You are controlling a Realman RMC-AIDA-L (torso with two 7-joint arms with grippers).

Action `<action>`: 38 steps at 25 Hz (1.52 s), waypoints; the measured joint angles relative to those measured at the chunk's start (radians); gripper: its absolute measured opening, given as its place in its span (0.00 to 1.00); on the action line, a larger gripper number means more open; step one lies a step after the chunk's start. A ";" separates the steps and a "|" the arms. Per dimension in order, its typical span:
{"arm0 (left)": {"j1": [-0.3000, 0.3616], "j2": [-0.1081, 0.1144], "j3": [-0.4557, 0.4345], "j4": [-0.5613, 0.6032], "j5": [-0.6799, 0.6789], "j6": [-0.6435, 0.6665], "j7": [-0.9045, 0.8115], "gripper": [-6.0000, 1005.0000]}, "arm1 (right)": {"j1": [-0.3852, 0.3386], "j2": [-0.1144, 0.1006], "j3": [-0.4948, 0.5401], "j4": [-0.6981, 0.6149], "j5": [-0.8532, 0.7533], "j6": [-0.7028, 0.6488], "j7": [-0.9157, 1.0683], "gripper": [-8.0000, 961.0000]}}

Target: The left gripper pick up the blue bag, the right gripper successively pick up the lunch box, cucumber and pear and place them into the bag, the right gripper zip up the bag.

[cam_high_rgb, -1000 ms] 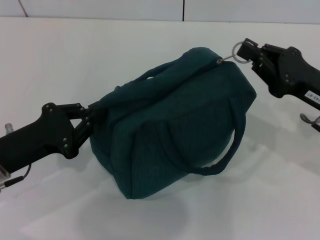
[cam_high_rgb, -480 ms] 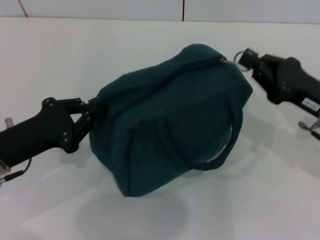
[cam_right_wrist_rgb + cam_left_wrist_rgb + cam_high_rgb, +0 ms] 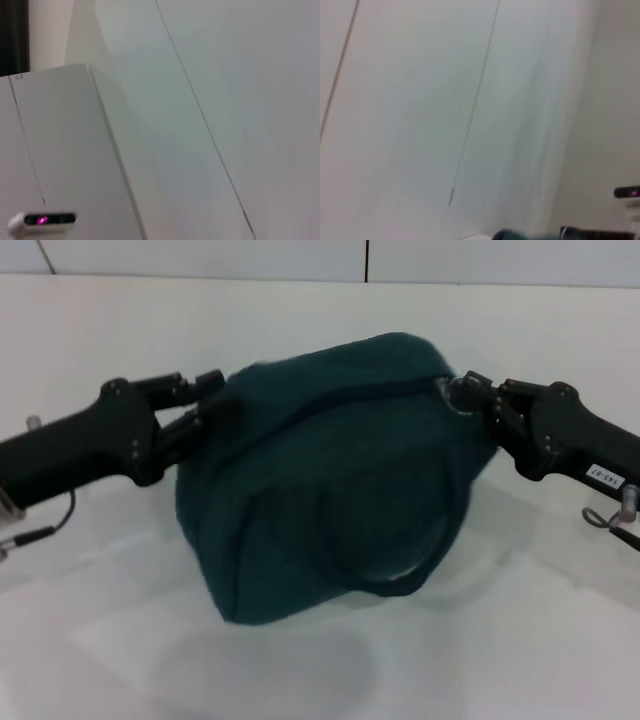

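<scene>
The head view looks forward and down from above onto a white table [image 3: 300, 320], close enough that the blue bag [image 3: 330, 500] fills the middle, with the left gripper [image 3: 205, 400] entering from one side and the right gripper [image 3: 470, 400] from the other. The left wrist view faces away from the table toward pale panelled walls, catching only a dark sliver of the bag [image 3: 515, 235] and part of the right gripper at its edge, which is all it shares with the head view. The right wrist view also faces pale wall panels and shares nothing recognisable with the head view.
</scene>
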 joint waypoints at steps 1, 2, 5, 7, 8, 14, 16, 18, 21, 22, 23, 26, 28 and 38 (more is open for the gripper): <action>-0.006 0.004 0.001 0.018 0.001 0.009 -0.031 0.20 | 0.000 0.000 -0.004 0.000 0.000 0.000 -0.001 0.02; -0.012 0.007 0.001 0.035 0.002 0.016 -0.054 0.23 | 0.000 0.000 -0.008 0.000 0.000 -0.001 -0.003 0.02; -0.031 0.015 0.002 0.091 0.012 0.027 -0.145 0.36 | -0.001 0.000 -0.014 0.000 0.000 -0.008 -0.011 0.02; -0.049 0.016 0.003 0.133 0.041 0.027 -0.210 0.46 | -0.002 0.000 -0.018 0.000 0.000 -0.015 -0.012 0.02; -0.062 0.017 0.003 0.155 0.064 0.024 -0.244 0.51 | -0.003 0.000 -0.020 0.000 0.000 -0.018 -0.013 0.02; -0.153 0.021 0.001 0.252 0.200 -0.050 -0.465 0.55 | -0.004 0.000 -0.023 0.000 0.000 -0.038 -0.025 0.02; -0.175 0.024 0.002 0.272 0.243 -0.062 -0.523 0.57 | -0.005 0.000 -0.023 0.000 0.000 -0.039 -0.025 0.02; -0.210 0.030 0.003 0.298 0.312 -0.066 -0.613 0.58 | -0.009 0.000 -0.023 0.000 0.000 -0.040 -0.026 0.02; -0.248 0.036 0.004 0.329 0.394 -0.062 -0.716 0.58 | -0.015 0.000 -0.023 0.000 0.002 -0.043 -0.031 0.02; -0.258 0.037 0.005 0.342 0.426 -0.060 -0.750 0.58 | -0.016 0.000 -0.023 0.000 0.003 -0.044 -0.034 0.02; -0.266 0.037 0.006 0.355 0.456 -0.059 -0.777 0.58 | -0.017 0.000 -0.023 0.000 0.004 -0.045 -0.036 0.02; -0.282 0.040 0.045 0.382 0.502 -0.051 -0.857 0.58 | -0.018 0.000 -0.023 0.000 0.006 -0.046 -0.038 0.02; -0.288 0.049 0.099 0.388 0.508 -0.050 -0.904 0.58 | -0.018 0.000 -0.023 0.000 0.007 -0.046 -0.038 0.02; -0.317 0.063 0.160 0.433 0.505 0.005 -1.015 0.56 | -0.022 0.001 -0.023 0.000 0.006 -0.057 -0.038 0.02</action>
